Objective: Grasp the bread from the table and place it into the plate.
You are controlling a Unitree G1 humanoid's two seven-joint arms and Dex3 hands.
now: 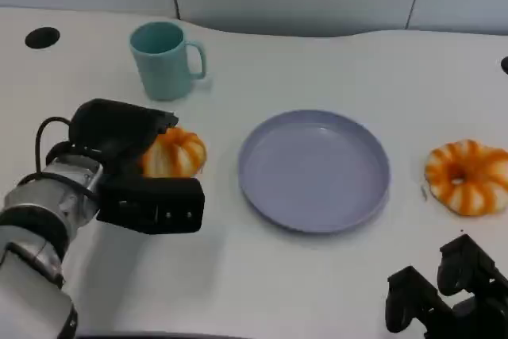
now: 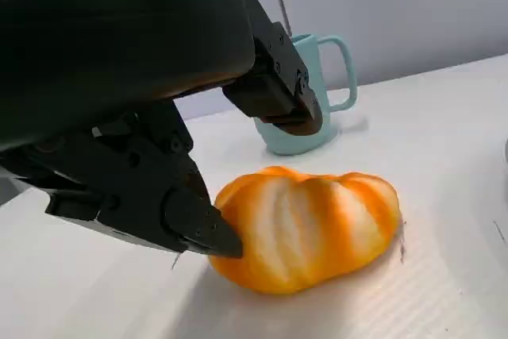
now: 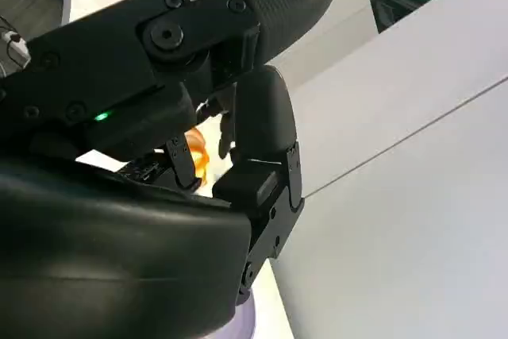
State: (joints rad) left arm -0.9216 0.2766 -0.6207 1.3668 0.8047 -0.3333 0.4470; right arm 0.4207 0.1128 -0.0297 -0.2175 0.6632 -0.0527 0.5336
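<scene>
Orange-and-white striped bread (image 1: 176, 153) lies on the white bench (image 1: 333, 275) just left of the lilac plate (image 1: 314, 169), with the left hand (image 1: 135, 166) set around it, one fingertip (image 2: 208, 232) touching its side and another finger arched above it, though a firm hold cannot be told. A second bread (image 1: 468, 177) lies right of the plate and a teal mug (image 1: 165, 59) behind it to the left, while the right hand (image 1: 448, 295) sits near the plate's front right with fingers curled in, holding nothing.

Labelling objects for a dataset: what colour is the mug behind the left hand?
The mug is light teal, clearest in the head view.
</scene>
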